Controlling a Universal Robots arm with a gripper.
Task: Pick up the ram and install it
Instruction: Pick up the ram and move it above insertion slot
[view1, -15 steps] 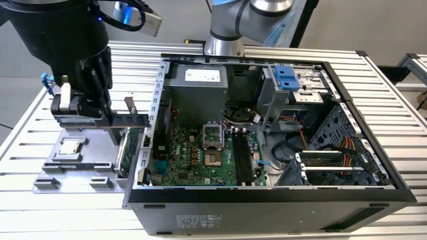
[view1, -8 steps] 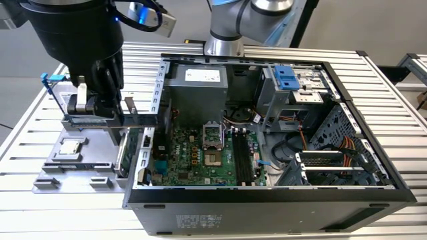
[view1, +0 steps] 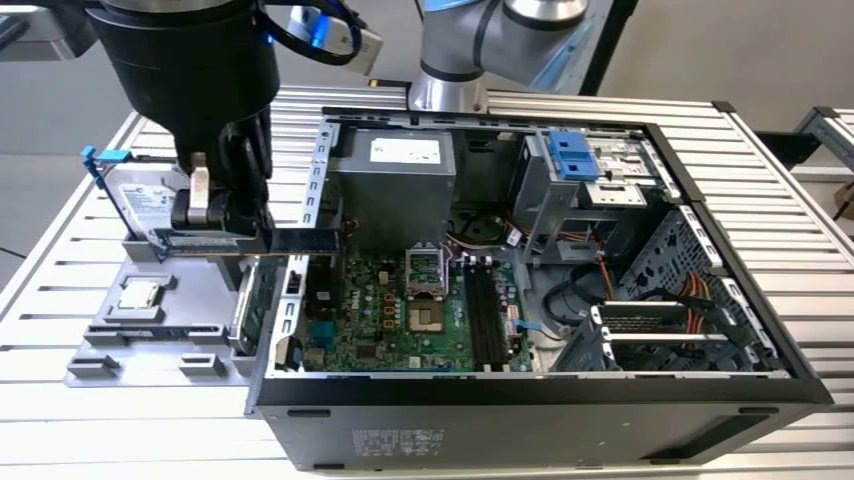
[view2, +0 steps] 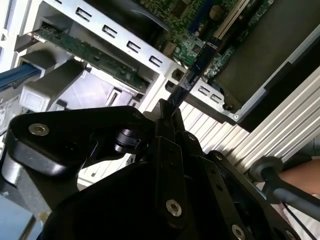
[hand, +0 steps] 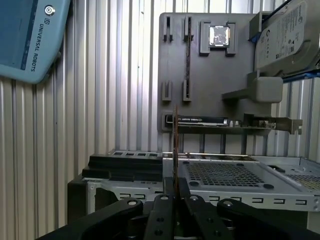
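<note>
The ram (view1: 304, 240), a thin blue stick, hangs level above the left wall of the open computer case (view1: 534, 395), with my gripper (view1: 222, 236) shut on its middle. In the second wrist view the ram (view2: 192, 70) runs out from my fingers (view2: 167, 125) towards the motherboard. The first wrist view has the ram (hand: 175, 145) edge-on, clamped between the fingers (hand: 161, 210). The motherboard's long memory slots (view1: 487, 315) lie lower and towards the exterior view's right of the stick.
A grey parts holder (view1: 134, 345) beside the case carries a processor chip (view1: 140, 295), a silver hard drive (view1: 140, 205) in a blue frame and a green expansion card (hand: 225, 123). The power supply (view1: 394, 170) and drive cage (view1: 587, 170) fill the case's far side.
</note>
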